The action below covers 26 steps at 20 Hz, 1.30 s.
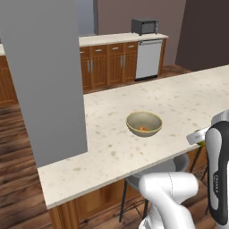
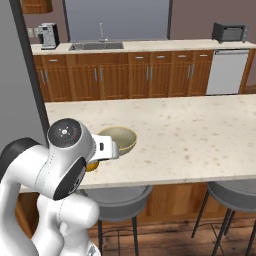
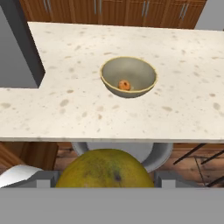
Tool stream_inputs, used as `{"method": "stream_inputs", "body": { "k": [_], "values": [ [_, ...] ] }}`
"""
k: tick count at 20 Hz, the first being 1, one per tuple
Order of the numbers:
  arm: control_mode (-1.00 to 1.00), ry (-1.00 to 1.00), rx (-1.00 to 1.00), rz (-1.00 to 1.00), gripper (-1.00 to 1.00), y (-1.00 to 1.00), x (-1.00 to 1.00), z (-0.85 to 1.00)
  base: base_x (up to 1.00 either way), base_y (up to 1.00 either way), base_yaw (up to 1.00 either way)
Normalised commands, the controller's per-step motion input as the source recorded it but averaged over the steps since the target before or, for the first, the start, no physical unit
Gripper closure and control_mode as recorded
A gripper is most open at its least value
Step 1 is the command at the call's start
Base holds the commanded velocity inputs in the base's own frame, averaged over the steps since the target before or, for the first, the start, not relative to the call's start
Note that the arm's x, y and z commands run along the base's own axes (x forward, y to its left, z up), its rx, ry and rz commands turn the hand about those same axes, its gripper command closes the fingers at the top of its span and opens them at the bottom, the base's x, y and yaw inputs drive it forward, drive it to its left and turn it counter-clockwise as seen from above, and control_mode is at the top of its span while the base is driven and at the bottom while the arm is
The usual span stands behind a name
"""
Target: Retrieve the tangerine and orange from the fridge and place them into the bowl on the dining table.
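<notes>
Orange [image 3: 106,169] clamped between jaws, short of dining table [image 3: 183,113] edge, bowl [image 3: 128,77] beyond

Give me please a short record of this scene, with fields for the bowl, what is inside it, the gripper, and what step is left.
bowl: beige bowl upright on the dining table, away from its edges
in bowl: one small orange fruit, the tangerine
gripper: gripper closed around the orange, short of the table's near edge
fruit held: yellow-green and orange skin, not yet over the bowl
step left: carry the orange forward over the bowl and release it
</notes>
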Motion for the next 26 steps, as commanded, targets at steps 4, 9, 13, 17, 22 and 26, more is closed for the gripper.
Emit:
{"method": "stream_inputs", "body": {
  "k": [4, 9, 13, 17, 22, 26],
  "values": [
    [1.0, 0.0, 0.0, 0.0, 1.0, 0.0, 0.0, 0.0, 0.97, 0.01, 0.18],
    [-1.0, 0.14, 0.0, 0.1, 1.0, 0.02, 0.8, -0.05, 0.19, 0.01, 0.03],
    [-1.0, 0.14, 0.0, 0.13, 1.0, 0.0, 1.0, -0.03, 0.0, 0.0, 0.0],
    [-1.0, 0.12, 0.0, 0.11, 1.0, 0.0, 1.0, 0.0, 0.0, 0.0, 0.0],
    [-1.0, 0.1, 0.0, 0.08, 1.0, 0.0, 0.95, -0.11, 0.0, 0.0, 0.0],
    [-1.0, 0.04, 0.0, 0.06, 1.0, 0.0, 0.74, -0.22, 0.0, 0.0, 0.0]
  ]
}}
